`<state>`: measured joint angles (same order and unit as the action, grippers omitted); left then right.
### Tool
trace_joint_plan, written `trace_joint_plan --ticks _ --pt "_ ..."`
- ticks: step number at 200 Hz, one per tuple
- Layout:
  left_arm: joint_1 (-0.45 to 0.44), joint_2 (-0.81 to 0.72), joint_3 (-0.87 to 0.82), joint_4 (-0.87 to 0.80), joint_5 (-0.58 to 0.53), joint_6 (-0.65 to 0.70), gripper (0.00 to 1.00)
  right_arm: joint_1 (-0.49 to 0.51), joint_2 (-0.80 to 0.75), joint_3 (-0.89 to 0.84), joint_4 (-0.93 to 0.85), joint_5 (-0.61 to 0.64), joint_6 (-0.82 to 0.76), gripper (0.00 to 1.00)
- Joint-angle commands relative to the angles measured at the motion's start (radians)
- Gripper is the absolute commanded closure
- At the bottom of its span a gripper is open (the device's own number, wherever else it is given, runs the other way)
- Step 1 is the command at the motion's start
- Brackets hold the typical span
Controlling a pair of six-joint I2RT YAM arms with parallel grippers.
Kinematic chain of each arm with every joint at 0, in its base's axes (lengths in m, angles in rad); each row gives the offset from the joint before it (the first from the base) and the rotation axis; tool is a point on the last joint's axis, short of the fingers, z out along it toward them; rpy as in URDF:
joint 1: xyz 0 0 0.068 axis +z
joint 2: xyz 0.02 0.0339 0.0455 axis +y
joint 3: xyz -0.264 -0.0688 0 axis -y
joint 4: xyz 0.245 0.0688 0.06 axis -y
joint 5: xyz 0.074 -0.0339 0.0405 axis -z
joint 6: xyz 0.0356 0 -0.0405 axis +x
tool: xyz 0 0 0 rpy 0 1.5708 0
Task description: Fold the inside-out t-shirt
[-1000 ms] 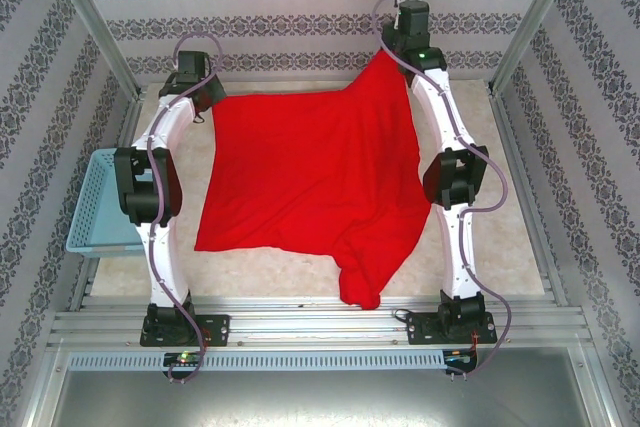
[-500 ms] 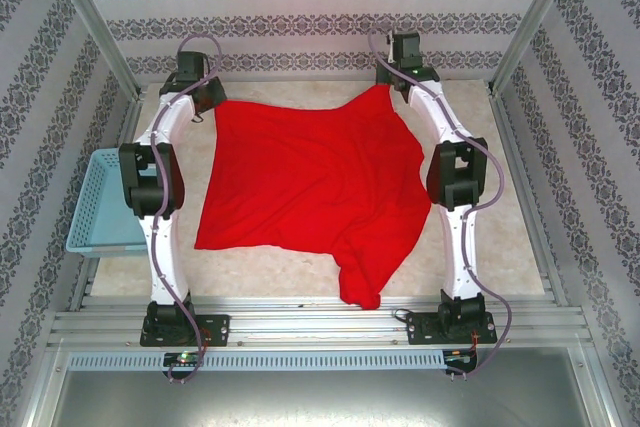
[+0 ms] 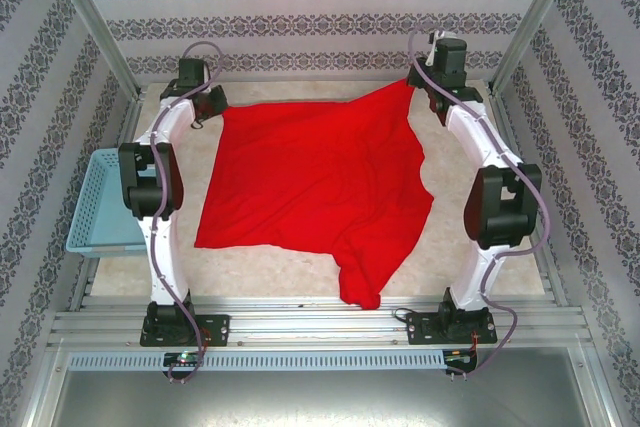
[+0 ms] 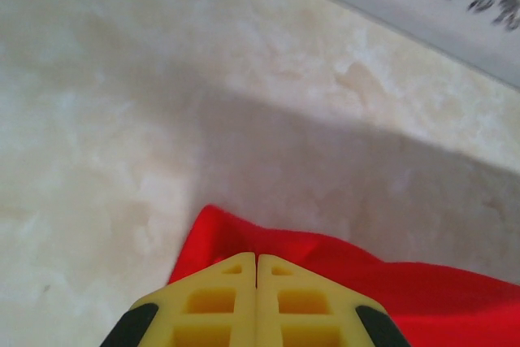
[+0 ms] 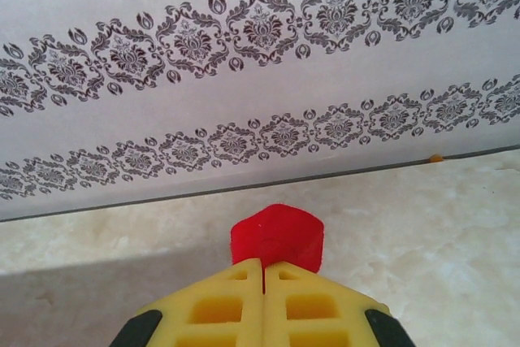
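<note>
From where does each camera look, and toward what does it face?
Top external: above and behind the bases, looking down at the table and red t-shirt; left arm and right arm show.
Left wrist: looks past the shut left gripper holding a shirt corner.
Right wrist: faces the patterned wall; the shut right gripper pinches red cloth.
Shared: all three show the t-shirt.

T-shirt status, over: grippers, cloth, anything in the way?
Left gripper shut on far left corner. Right gripper shut on far right corner. T-shirt spread on table, near-right edge bunched. Basket off left, apart from cloth.
</note>
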<state>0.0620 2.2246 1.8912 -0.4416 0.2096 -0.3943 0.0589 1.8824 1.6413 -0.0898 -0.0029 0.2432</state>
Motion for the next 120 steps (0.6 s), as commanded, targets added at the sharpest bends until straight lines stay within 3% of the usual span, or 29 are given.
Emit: trace_joint_plan --ticks 1,42,120 --pt "0.025 -0.105 -0.095 0.100 0.033 -0.019 1.00 0.009 -0.037 -0.079 0.059 -0.051 0.040 1.00" --pt "0.042 -0.206 -0.251 0.203 0.068 -0.030 1.00 0.010 -0.122 -0.201 0.092 -0.058 0.053 1.00" --pt "0.075 -0.287 -0.391 0.271 0.113 -0.053 1.00 0.010 -0.264 -0.427 0.127 -0.048 0.098 1.00"
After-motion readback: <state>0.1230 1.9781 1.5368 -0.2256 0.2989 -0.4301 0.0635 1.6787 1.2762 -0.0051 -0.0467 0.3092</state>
